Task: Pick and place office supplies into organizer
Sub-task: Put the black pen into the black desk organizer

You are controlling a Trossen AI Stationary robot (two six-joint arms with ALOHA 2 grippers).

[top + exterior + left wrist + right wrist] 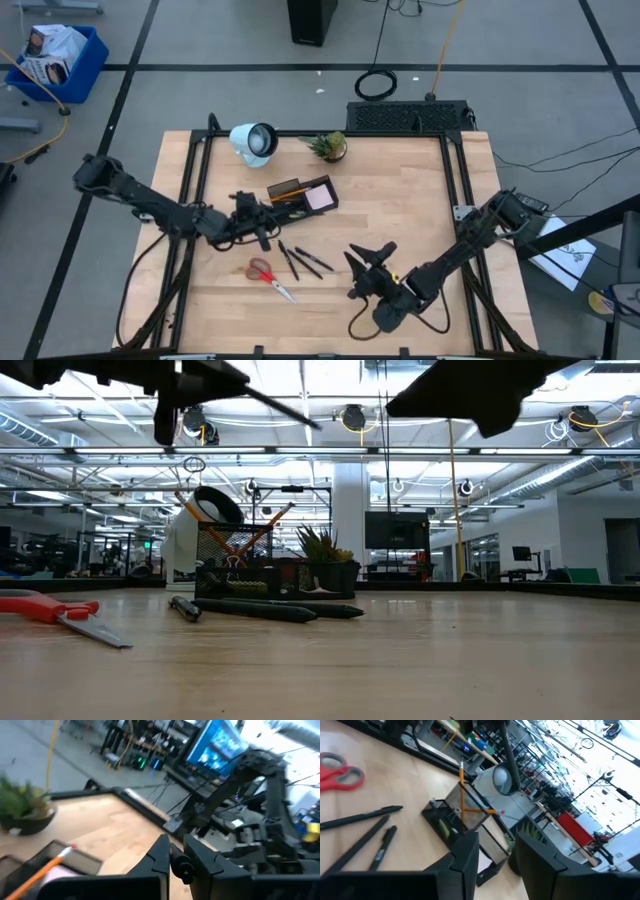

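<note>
From above, the left gripper [262,212] hangs just beside the organizer [303,194], clenched on a black pen [283,209], with three pens [302,261] and scissors [270,276] lying nearer the table's front. At table height, lamp [192,525] and plant [322,563] flank the organizer. In the right wrist view, the right gripper [496,854] hovers released, facing the organizer, where orange pencils [463,795] stand.

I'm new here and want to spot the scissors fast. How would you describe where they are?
On the wooden table, look toward the near edge, below the left gripper. The scissors lie flat beside three dark pens, and only they have red handles.
</note>
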